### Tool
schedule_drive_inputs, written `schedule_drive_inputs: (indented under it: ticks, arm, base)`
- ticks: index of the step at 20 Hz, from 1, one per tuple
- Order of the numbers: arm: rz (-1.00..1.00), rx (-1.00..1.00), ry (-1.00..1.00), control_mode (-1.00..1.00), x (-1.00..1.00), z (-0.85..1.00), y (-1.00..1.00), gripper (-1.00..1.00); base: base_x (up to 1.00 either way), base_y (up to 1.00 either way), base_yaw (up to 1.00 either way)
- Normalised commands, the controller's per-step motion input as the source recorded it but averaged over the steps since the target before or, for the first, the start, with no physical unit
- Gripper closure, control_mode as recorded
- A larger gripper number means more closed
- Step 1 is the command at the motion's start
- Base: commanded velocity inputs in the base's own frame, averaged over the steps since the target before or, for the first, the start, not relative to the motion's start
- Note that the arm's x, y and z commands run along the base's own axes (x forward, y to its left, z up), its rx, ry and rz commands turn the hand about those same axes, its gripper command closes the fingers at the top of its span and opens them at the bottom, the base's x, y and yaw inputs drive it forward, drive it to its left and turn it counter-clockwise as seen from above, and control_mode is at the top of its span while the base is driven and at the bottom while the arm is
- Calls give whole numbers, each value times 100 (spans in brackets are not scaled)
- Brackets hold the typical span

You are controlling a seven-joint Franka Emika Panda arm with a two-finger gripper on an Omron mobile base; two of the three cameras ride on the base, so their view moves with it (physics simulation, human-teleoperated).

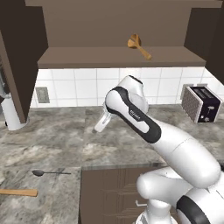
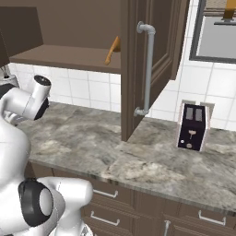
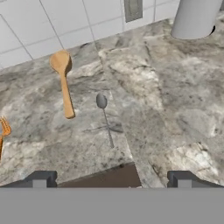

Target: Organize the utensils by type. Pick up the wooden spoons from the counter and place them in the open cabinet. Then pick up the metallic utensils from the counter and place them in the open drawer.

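One wooden spoon (image 1: 139,46) lies on the shelf of the open cabinet (image 1: 118,57), and I see that spoon (image 2: 112,50) again beside the cabinet door. Another wooden spoon (image 3: 64,83) lies flat on the counter (image 3: 166,100), bowl toward the tiled wall. Beside it is a thin dark metal utensil (image 3: 104,116), and a slim orange one (image 3: 3,131) is cut off by the picture's left edge. My gripper (image 3: 111,179) hangs open and empty above the counter, short of these utensils. The dark brown drawer (image 1: 113,192) sits below the counter edge.
A toaster (image 1: 201,104) stands at the counter's back right. A white cylinder (image 3: 194,17) stands by the wall near an outlet (image 3: 133,8). The open cabinet door (image 2: 147,69) with its long grey handle hangs over the counter.
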Motion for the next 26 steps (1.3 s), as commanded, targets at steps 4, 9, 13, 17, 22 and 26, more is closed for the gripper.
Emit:
schedule_drive_inputs:
  ticks: [4,9,13,17,22,26]
  arm:
    - [0,-11,0,-100,24,-34,22,-100]
    - [0,-13,1,-100,24,-53,30,-100]
    - [0,-12,4,-100,29,-61,35,-100]
    - [1,-4,12,-100,34,-48,13,-100]
    - [4,-2,9,-100,31,-38,17,-100]
    - [2,-6,8,-100,28,-35,22,-100]
  base:
    - [0,0,0]
    - [0,0,0]
    - [0,0,0]
    - [0,0,0]
    - [0,0,0]
    - [0,0,0]
